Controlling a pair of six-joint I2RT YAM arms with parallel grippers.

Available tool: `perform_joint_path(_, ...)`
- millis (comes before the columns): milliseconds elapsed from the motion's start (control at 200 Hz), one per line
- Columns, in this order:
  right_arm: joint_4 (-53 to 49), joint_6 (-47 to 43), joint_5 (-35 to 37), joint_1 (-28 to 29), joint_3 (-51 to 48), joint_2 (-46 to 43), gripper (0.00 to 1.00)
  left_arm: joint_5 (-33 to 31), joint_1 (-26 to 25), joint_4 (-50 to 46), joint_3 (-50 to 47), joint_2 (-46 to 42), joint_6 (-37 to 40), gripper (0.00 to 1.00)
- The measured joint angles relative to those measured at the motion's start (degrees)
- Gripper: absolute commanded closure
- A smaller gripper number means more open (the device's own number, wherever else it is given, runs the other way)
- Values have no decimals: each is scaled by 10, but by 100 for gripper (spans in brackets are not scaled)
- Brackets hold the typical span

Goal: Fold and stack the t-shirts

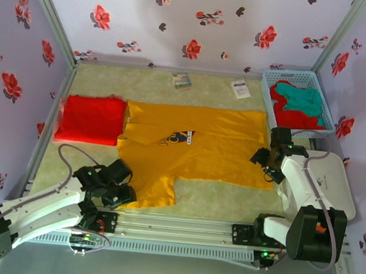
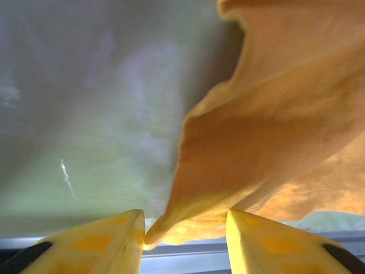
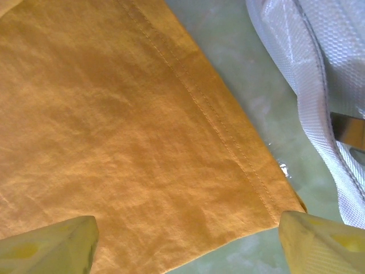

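Observation:
A mustard-yellow t-shirt (image 1: pixel 195 141) with a dark chest print lies spread flat in the middle of the table. My left gripper (image 1: pixel 123 193) sits at its near left sleeve. In the left wrist view a raised fold of that sleeve (image 2: pixel 251 148) reaches down between the left gripper's (image 2: pixel 185 220) parted fingers, touching the left one. My right gripper (image 1: pixel 264 160) hovers over the shirt's right hem corner (image 3: pixel 251 188), its fingers wide apart on either side of it, open (image 3: pixel 185 228). A folded red t-shirt (image 1: pixel 92 119) lies at the left.
A blue mesh basket (image 1: pixel 294 75) at the back right holds a teal shirt (image 1: pixel 305 97) and a red one (image 1: pixel 303 118). Two paper cards (image 1: pixel 182 80) (image 1: pixel 240 89) lie by the back wall. A metal rail (image 1: pixel 180 228) runs along the near edge. A white woven strap passes close to the right gripper.

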Motion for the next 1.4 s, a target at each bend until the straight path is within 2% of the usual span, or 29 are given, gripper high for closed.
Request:
perform_joint_path(265, -1, 28, 14, -4, -30, -10, 27, -11, -2, 38, 0, 25, -4, 68)
perform_joint_path(645, 37, 50, 12, -5, -79, 21, 55, -14, -7, 46, 0, 33, -10, 82)
perform_joint_path(795, 62, 53, 11, -5, -83, 38, 62, -15, -7, 47, 0, 34, -10, 85)
perform_joint_path(940, 81, 53, 11, -5, -88, 52, 65, -15, -8, 47, 0, 34, -10, 88)
perform_joint_path(965, 84, 53, 11, -5, -89, 53, 69, -15, -8, 47, 0, 34, -10, 89)
perform_joint_path(1305, 103, 53, 11, -4, -96, 58, 73, -18, -8, 36, 5, 35, -10, 91)
perform_joint_path(1355, 106, 52, 12, -4, -97, 59, 68, -19, -8, 36, 5, 37, -10, 91)
perform_joint_path(1400, 107, 52, 12, -4, -98, 59, 54, -19, -8, 36, 6, 38, -10, 91)
